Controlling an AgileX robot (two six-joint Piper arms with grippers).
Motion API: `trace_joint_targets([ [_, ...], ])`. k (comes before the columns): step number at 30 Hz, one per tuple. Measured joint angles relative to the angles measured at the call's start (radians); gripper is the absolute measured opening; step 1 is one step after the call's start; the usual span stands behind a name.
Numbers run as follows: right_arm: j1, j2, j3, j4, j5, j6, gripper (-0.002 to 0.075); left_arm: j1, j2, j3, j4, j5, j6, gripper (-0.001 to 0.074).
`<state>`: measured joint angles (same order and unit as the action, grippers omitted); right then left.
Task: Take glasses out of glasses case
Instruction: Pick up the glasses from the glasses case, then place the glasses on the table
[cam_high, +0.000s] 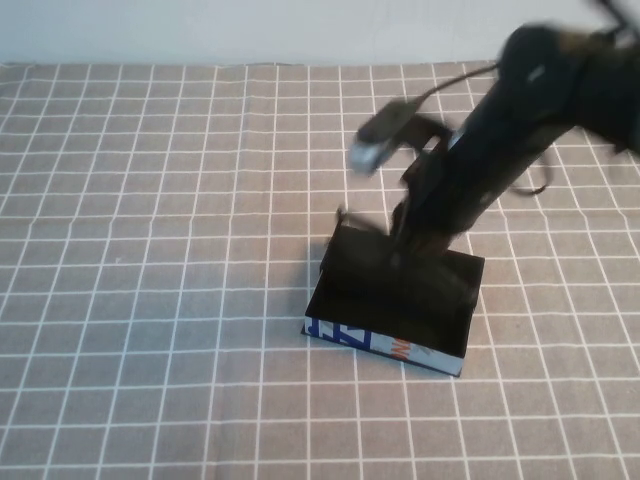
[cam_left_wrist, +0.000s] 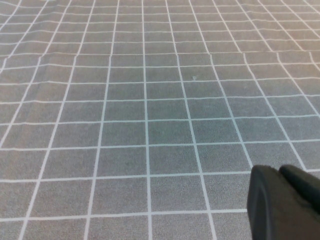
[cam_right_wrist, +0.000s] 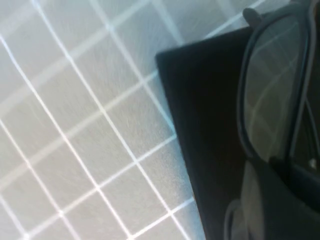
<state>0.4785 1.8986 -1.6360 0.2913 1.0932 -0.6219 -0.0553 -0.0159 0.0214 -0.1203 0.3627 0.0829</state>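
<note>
The glasses case (cam_high: 385, 345) lies open right of the table's centre, black inside, with its white printed side panel facing me. My right gripper (cam_high: 400, 245) reaches down at the case's far edge and is blurred. In the right wrist view the black glasses (cam_right_wrist: 272, 90) show close up, one clear lens and thick frame over the black case surface (cam_right_wrist: 205, 110). My right gripper (cam_right_wrist: 280, 200) looks shut on the glasses' frame. My left gripper (cam_left_wrist: 287, 200) is shut and empty over bare cloth, and it is out of the high view.
A grey cloth with a white grid (cam_high: 150, 250) covers the table. A white wall (cam_high: 250, 30) runs along the far edge. The right arm (cam_high: 520, 110) slants down from the upper right.
</note>
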Motion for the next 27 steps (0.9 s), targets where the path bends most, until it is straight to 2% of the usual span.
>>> trace_joint_targets([
  [3,-0.060,-0.069,0.003,0.051,0.014,0.086,0.0009,0.000,0.000,0.000,0.000,0.000,0.000,-0.0005],
  [7,-0.189,-0.187,0.080,0.203,0.000,0.154,0.0009,0.000,0.000,0.000,0.000,0.000,0.000,-0.0005],
  [14,-0.384,-0.392,0.448,0.413,-0.175,0.170,0.0009,0.000,0.000,0.000,0.000,0.000,0.000,-0.0005],
  [21,-0.421,-0.539,0.795,0.544,-0.444,0.166,0.0009,0.000,0.000,0.000,0.000,0.000,0.000,-0.0005],
  [27,-0.422,-0.533,0.951,0.576,-0.604,0.149,0.0009,0.000,0.000,0.000,0.000,0.000,0.000,-0.0005],
])
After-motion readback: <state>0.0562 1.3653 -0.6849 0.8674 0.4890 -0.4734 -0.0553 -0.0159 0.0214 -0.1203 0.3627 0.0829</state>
